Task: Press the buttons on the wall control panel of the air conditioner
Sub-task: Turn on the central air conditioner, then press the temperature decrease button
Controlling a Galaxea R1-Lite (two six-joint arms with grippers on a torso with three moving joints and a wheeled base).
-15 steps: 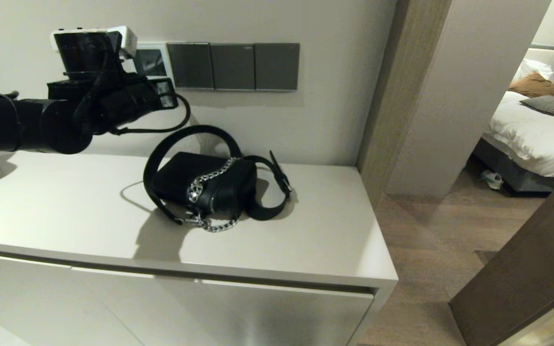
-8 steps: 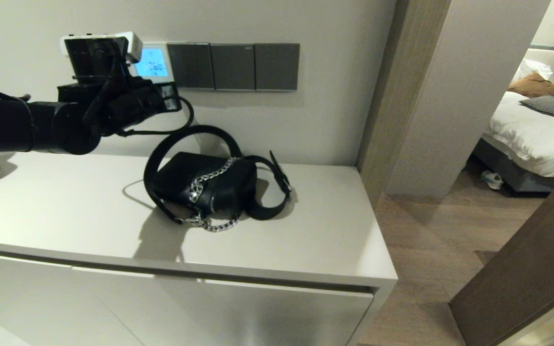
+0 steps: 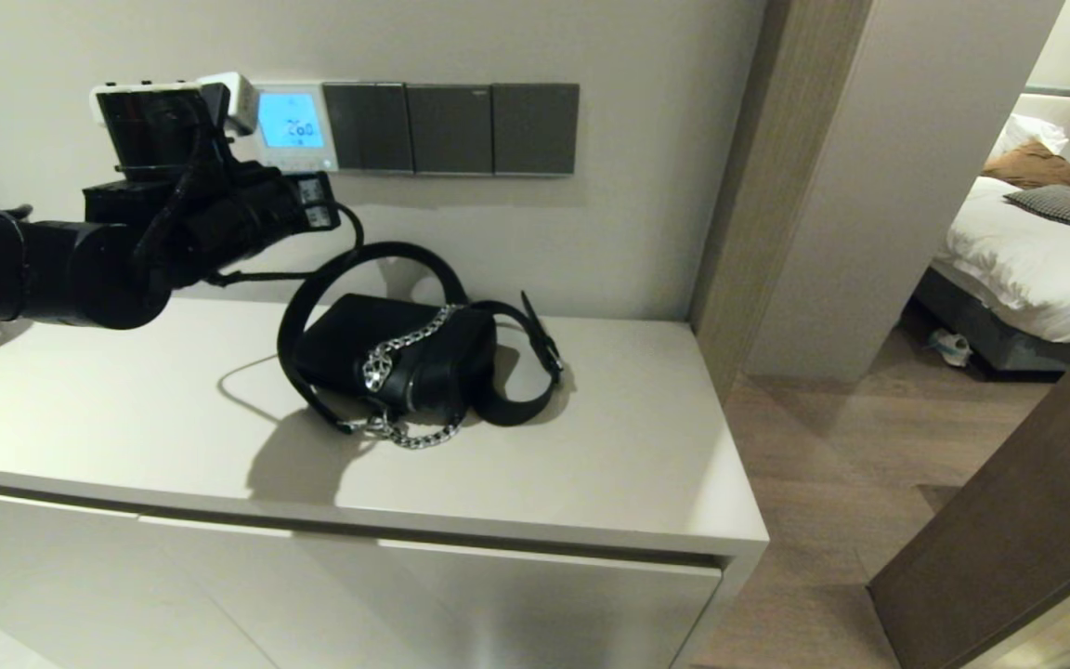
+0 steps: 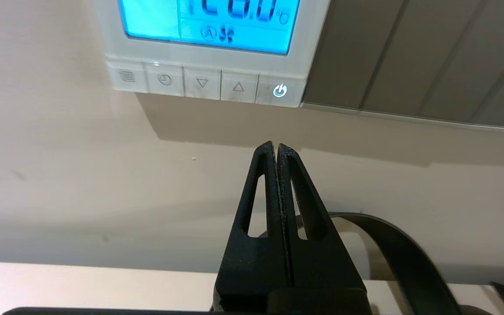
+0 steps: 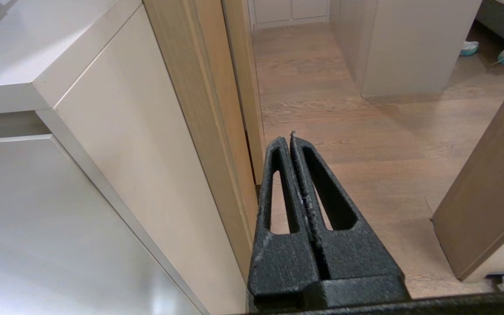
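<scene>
The air conditioner's wall control panel (image 3: 292, 125) is a small white square on the wall, and its screen glows light blue with digits. In the left wrist view the panel (image 4: 313, 43) fills the upper part. The buttons (image 4: 202, 82) run along its lower edge, and the power key (image 4: 280, 90) at one end is lit. My left gripper (image 4: 276, 146) is shut and empty. Its tip is just below the power key and apart from it. In the head view the left gripper (image 3: 319, 200) is below the panel. My right gripper (image 5: 290, 141) is shut and parked low beside the cabinet.
Three dark grey switch plates (image 3: 450, 128) sit right of the panel. A black handbag with a chain and looped strap (image 3: 396, 358) lies on the white cabinet top (image 3: 108, 409) under the panel. A doorway and wood floor (image 3: 823, 446) are on the right.
The panel's screen went from dark to glowing blue. My left gripper then drew back to the left, so the whole panel now shows.
</scene>
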